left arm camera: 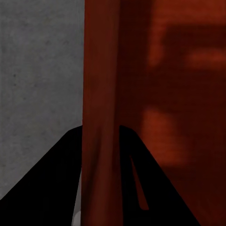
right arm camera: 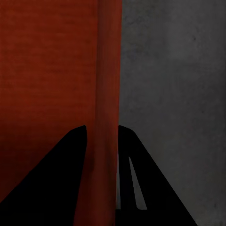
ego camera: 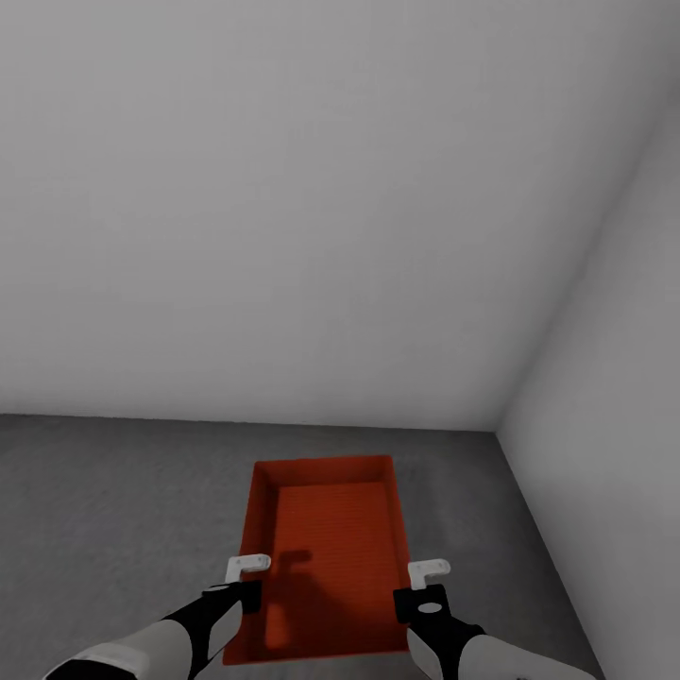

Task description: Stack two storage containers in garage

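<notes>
orange-red storage container (ego camera: pixel 331 529) hangs level between both arms above the dark grey floor (ego camera: pixel 113 501) in the garage corner. left pincer (ego camera: pixel 247 565) is clamped over the container's left long wall, one finger (left arm camera: pixel 52 183) outside and one inside; right pincer (ego camera: pixel 427 569) grips the right long wall the same way. the far short edge sits near the pale back wall (ego camera: pixel 283 208), the side wall (ego camera: pixel 614 397) is close on the right, and open floor spreads to the left.

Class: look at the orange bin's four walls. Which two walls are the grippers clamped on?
The two long side walls: the left gripper straddles the storage container's left wall, the right gripper its right wall. The short near and far end walls are ungripped.
</notes>
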### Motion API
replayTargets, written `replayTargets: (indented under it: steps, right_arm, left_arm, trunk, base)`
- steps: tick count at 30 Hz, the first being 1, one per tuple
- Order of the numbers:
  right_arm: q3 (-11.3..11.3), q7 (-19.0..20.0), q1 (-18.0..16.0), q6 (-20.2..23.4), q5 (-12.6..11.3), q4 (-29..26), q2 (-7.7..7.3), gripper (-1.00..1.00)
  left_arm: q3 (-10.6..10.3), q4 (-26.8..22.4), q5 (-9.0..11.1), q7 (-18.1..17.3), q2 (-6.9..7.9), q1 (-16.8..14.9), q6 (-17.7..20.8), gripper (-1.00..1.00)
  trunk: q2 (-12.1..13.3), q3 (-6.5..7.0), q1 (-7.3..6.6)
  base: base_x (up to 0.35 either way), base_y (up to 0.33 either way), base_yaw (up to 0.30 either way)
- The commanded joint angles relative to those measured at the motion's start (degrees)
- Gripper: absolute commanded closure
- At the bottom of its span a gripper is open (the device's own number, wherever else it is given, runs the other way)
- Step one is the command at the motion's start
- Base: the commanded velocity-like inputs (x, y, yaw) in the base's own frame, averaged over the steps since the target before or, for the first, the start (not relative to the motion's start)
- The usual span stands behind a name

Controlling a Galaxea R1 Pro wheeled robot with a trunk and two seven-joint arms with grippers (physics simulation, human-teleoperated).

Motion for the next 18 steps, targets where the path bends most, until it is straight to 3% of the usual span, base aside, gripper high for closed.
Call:
replayTargets:
  steps: [1,18]
  right_arm:
    - [-1.6,-0.7,0.0,-2.0,0.6,-0.3,-1.50,1.00]
    - [-1.6,-0.7,0.0,-2.0,0.5,-0.3,-1.50,1.00]
  left_arm:
    - [-0.2,0.0,0.9,0.2,0.71,0.0,0.5,1.00]
    - [-0.1,0.0,1.0,0.2,0.64,0.0,0.6,1.00]
  trunk:
    - [-0.1,-0.08,0.01]
    - [-0.1,-0.08,0.01]
  base:
    - [0.000,0.000,0.000]
    - [0.000,0.000,0.000]
